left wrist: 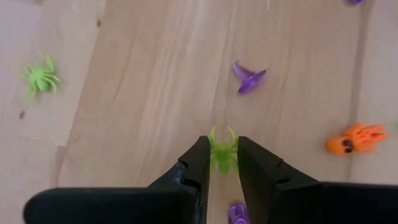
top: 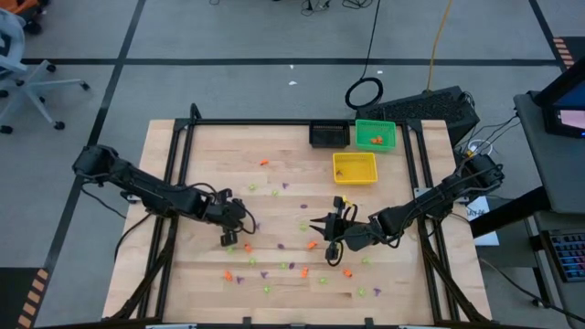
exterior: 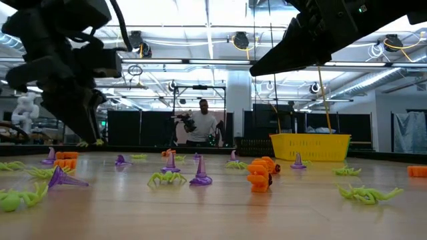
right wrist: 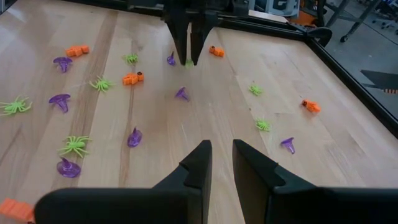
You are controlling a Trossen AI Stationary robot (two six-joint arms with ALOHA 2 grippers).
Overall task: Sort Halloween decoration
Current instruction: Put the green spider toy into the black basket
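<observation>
Tiny orange, purple and light-green trinkets lie scattered over the wooden table [top: 274, 274]. Among them are a green spider [left wrist: 38, 78], a purple witch hat [left wrist: 249, 79] and an orange piece [left wrist: 356, 139]. My left gripper [top: 230, 238] hangs over the table's left middle, shut on one light-green spider [left wrist: 222, 154]. The right wrist view shows that gripper too [right wrist: 188, 56]. My right gripper [right wrist: 219, 163] hovers near the table's middle [top: 318, 223], fingers a narrow gap apart with nothing between them. My left gripper pinches the light-green spider's body [left wrist: 222, 158] between its two fingertips. The spider's front legs [left wrist: 213, 135] stick out past the tips. The fingers slant steeply down from the table's left. In the right wrist view the spider [right wrist: 188, 63] seems just clear of the wood.
Three square bins stand at the far right: black [top: 329, 135], green [top: 376, 135] with orange pieces inside, and yellow [top: 355, 167]. A black frame rail [top: 274, 122] borders the table. A person stands beyond the far edge [exterior: 200, 123].
</observation>
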